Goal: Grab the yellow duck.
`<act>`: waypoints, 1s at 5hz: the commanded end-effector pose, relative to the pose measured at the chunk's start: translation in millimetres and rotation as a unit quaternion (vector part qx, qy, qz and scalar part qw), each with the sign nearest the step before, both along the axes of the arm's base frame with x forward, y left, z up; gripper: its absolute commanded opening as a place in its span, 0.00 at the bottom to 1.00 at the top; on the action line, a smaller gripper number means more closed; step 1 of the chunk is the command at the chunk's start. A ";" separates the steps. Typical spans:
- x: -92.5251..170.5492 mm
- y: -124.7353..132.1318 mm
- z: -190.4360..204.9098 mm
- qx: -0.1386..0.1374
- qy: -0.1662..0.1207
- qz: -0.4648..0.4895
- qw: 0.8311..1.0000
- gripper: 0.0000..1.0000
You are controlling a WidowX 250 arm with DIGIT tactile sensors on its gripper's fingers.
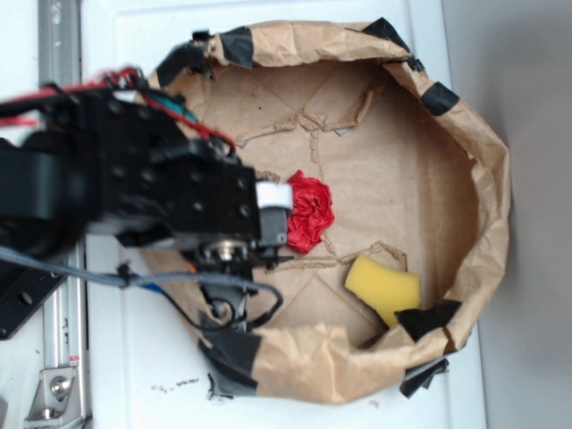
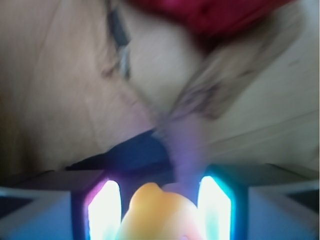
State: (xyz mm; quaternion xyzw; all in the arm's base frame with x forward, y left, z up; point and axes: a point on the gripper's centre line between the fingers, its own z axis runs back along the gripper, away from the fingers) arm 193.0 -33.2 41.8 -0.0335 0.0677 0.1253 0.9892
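1. In the wrist view, the duck (image 2: 152,215) is sitting between the two glowing fingers (image 2: 106,210), rounded and deep yellow, at the bottom edge of the frame.
2. The jaws are flanking the duck closely on both sides; the blur is keeping me from telling whether they are pinching it.
3. Just beyond, crumpled brown paper (image 2: 60,90) is filling the view, with the red ball (image 2: 215,12) showing at the top.
4. In the exterior view, the gripper (image 1: 273,223) is reaching in from the left and hiding the duck.
5. The red ball is lying just beside the gripper's tip.
6. Farther right, the sponge (image 1: 382,288) is resting near the paper wall (image 1: 487,179), on the brown paper.
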 end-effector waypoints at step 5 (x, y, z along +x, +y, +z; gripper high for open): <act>65.3 54.0 89.3 0.084 -0.138 -0.012 0.987 0.00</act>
